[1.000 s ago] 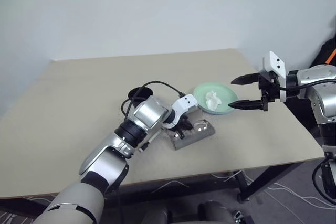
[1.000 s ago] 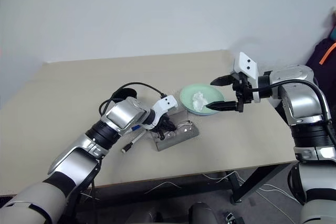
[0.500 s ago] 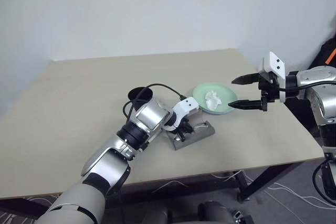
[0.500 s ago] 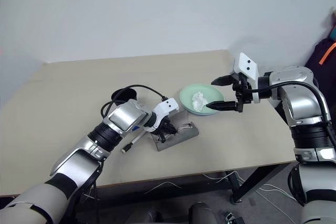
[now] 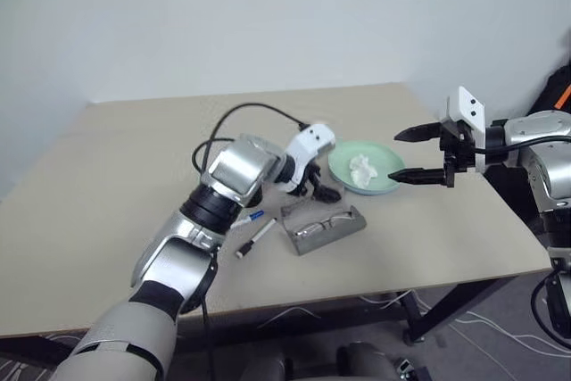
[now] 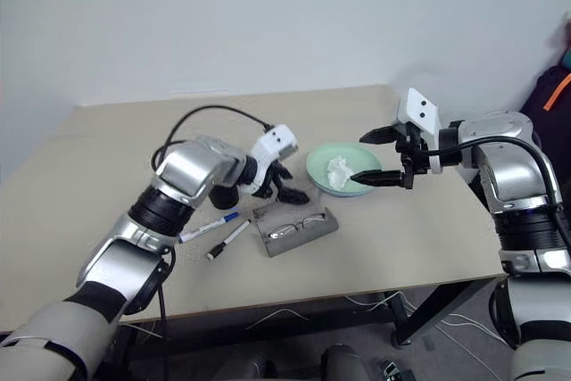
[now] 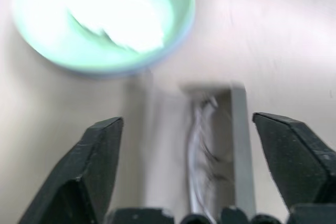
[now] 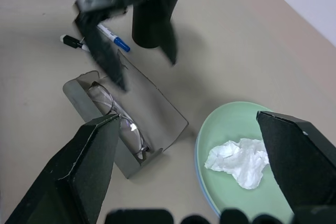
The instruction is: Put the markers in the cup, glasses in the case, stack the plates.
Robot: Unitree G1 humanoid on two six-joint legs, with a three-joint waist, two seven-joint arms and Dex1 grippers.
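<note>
Glasses [image 6: 294,225] lie in open case [image 6: 295,231], near desk's [image 6: 98,167] front edge; lid not shut. 2 markers [image 6: 217,233] on desk beside case, outside cup [image 8: 156,10]. Mint plate [image 6: 317,164] toward right edge, holding tissue [image 6: 338,171]. Left gripper [image 6: 284,186] wide, empty, above case. Right gripper [image 6: 373,157] wide, empty, over plate. Remaining: markers.

A beige table [image 5: 116,176] carries two markers [image 5: 252,229], a cup [image 8: 153,17], an open case [image 5: 323,227] and a green plate [image 5: 384,183] at right.
</note>
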